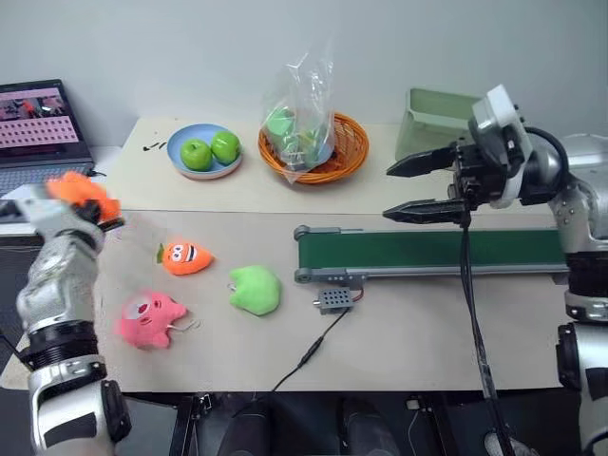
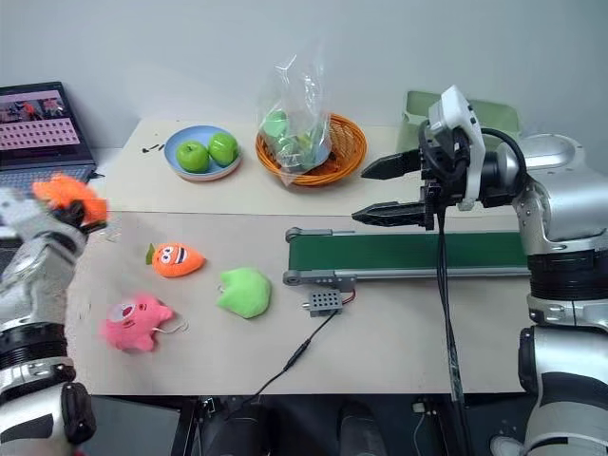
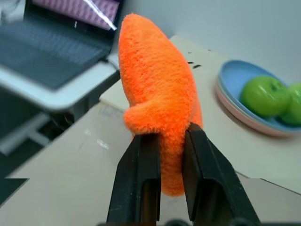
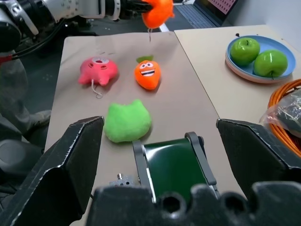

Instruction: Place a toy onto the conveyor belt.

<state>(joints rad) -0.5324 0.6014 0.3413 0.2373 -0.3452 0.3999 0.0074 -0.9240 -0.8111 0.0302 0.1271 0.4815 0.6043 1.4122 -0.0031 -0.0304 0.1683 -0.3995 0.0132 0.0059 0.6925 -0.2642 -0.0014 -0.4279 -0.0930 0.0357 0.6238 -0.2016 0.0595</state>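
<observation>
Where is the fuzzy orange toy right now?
The toy is clamped in the left gripper, off the table at the far left of the head views, in front of the laptop and well left of the conveyor belt.

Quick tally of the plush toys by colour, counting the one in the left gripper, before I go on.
Orange: 2, the toy pinched in the left gripper and the carrot plush on the table
Pink: 1, the pink plush
Green: 1, the green plush
Total: 4
</observation>
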